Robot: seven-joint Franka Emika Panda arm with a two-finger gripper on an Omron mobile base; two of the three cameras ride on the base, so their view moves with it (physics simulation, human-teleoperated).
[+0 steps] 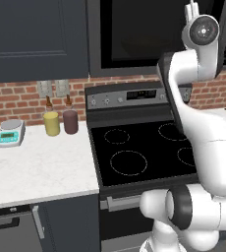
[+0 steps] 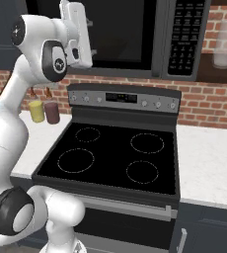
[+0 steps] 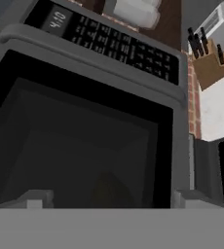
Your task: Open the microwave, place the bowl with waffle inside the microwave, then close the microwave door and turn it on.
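The arm is reaching up toward the microwave (image 2: 135,34), which is hanging above the stove (image 2: 110,158), and the hand is sitting close in front of the microwave door (image 3: 80,141). The door is looking closed in both base views, so turning it on is most likely the step in hand. From the hand camera the black glass window is taking up most of the frame, with the curved bar handle (image 3: 92,58) running between the window and the button panel (image 3: 109,41).

The end effector (image 2: 76,29) is pointing at the door, and its fingertips are showing plainly at the bottom of the hand view, spread wide apart.

To do this well, the hand should be shifting across toward the button panel rather than pressing on the glass, and then pressing the start button. A straight tug would probably be slipping off the bar.

The bowl and waffle are not identifiable here. On the bench (image 1: 41,167) a yellow jar (image 1: 51,123), a maroon jar (image 1: 70,121) and a small scale (image 1: 11,133) are standing well clear of the work.
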